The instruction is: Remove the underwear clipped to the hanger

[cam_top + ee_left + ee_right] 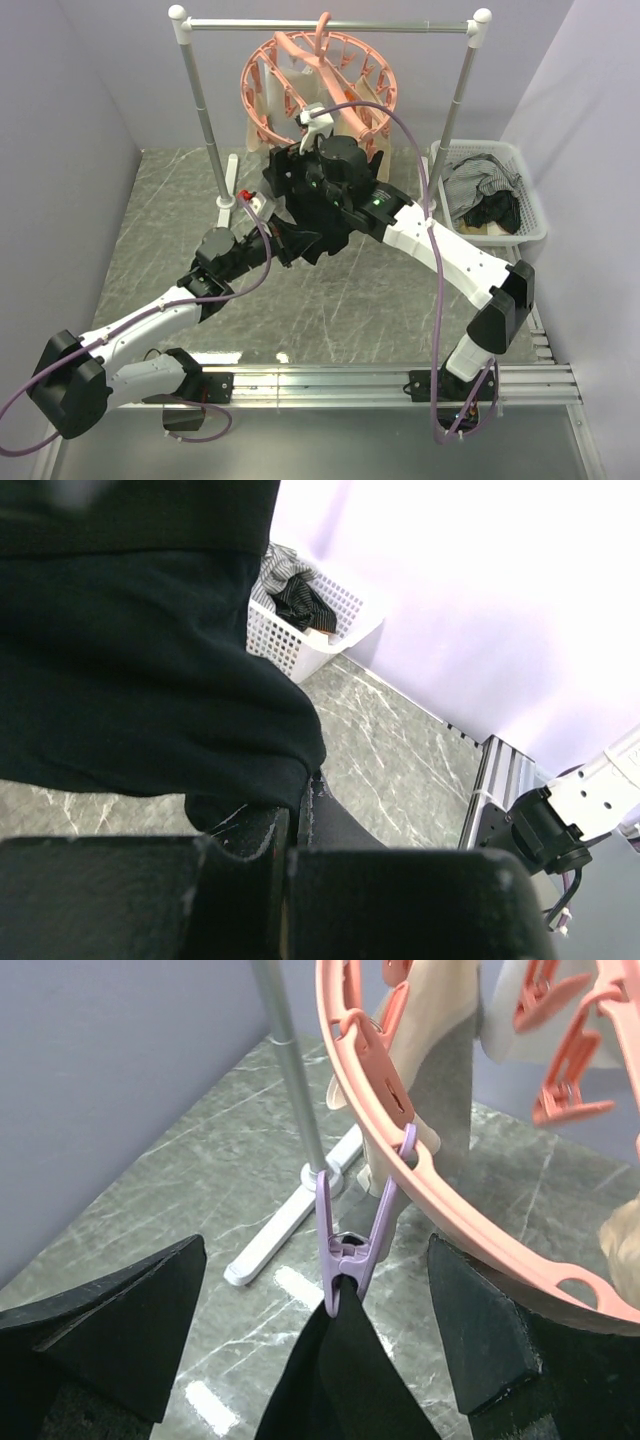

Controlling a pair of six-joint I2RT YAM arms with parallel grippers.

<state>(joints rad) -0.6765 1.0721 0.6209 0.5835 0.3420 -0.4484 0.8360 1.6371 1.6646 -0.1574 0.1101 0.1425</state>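
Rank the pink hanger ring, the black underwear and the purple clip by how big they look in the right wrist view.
1. hanger ring: largest, though cut off by the frame.
2. black underwear: only its top shows.
3. purple clip: smallest, clamped on the underwear.
All three hang about equally near, so the order seems safe.

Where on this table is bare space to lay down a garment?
Bare grey marble tabletop lies between the left wall and the silver metal rail's left post, and at the front between the left arm and the right arm. It is crowded under the round salmon-pink plastic hanger; the white lattice basket holds clothes.
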